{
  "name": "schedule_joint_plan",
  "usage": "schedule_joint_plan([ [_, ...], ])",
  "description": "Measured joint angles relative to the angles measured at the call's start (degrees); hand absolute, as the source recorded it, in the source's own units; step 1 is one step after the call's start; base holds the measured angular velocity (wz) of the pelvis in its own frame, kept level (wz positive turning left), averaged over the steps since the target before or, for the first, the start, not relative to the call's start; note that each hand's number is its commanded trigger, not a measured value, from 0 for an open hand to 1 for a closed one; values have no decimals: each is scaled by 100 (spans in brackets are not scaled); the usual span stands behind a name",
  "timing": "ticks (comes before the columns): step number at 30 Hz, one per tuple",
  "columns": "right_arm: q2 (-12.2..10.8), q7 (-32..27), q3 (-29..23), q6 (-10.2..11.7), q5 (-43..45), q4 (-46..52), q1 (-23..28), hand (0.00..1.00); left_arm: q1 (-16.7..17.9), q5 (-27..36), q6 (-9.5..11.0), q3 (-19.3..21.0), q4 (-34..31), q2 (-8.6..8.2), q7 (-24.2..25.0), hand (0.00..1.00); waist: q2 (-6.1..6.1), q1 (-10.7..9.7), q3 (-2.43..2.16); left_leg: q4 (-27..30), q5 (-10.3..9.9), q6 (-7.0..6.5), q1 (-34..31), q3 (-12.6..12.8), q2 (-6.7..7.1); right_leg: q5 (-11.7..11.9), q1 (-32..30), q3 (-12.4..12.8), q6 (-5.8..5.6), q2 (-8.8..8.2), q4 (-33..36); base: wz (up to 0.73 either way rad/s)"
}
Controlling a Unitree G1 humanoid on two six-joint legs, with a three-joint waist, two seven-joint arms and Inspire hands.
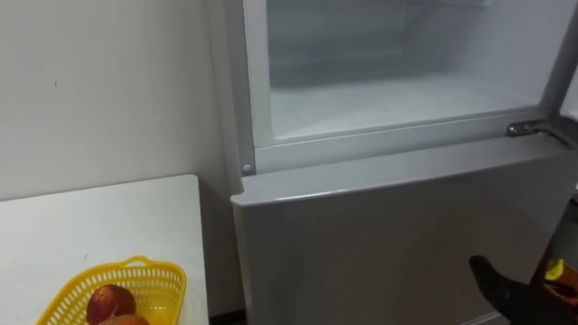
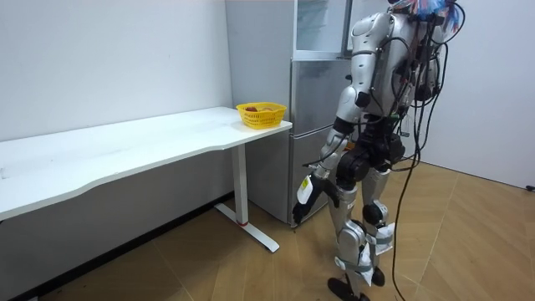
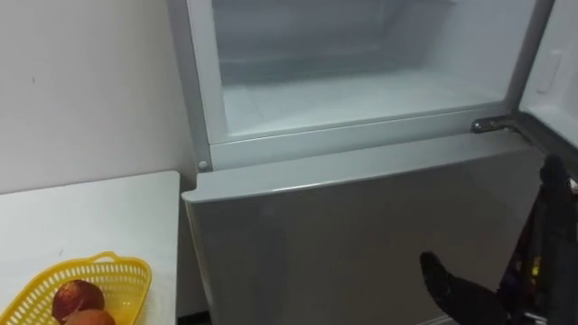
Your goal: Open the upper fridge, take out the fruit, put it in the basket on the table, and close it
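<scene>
Fingers [image 3: 447,282] of the right hand [image 3: 495,303] are straight and spread apart, pinching nothing that I can make out. They sit low at the right, before the fridge's shut lower door [image 1: 388,244] (a fleck of yellow sits further back, behind the hand; what it is I cannot tell).

From the left, a white tabletop [image 1: 90,226] carries a yellow basket [image 1: 170,289] with a red fruit [image 1: 109,302] in it, just beside the fridge. Next is the upper compartment [image 1: 388,99], open, with pale walls and a white floor that is bare across the part in view. Which item is to come out, and where it lies, I cannot tell. The upper door [image 3: 555,63] stands open at the far right.

The opening's long side runs left to right, and it lies above and to the left of the right hand. I judge that hand the nearer one, since in the room view the left hand [image 2: 308,189] hangs low, near the fridge's lower half.
</scene>
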State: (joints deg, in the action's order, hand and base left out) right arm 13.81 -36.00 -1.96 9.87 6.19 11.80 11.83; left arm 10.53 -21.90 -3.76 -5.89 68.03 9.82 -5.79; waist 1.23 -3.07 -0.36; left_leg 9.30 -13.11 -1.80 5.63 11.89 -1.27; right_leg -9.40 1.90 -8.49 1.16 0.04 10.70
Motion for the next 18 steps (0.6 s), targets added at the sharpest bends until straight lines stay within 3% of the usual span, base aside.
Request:
schedule_joint_plan([
  [11,-271,73,7,-106,-107,-557,311,0,67,1,-106,-2,-220,-7,17,0,20,-123,-6,-25,-1,0,-4,21,3,0,-46,46,-1,10,7,0],
  [18,-303,294,68,-131,-168,-880,528,0,152,0,-108,0,-387,-11,2,0,9,-127,-4,-24,-1,0,-16,40,1,-1,-80,58,-1,-8,-4,-2],
])
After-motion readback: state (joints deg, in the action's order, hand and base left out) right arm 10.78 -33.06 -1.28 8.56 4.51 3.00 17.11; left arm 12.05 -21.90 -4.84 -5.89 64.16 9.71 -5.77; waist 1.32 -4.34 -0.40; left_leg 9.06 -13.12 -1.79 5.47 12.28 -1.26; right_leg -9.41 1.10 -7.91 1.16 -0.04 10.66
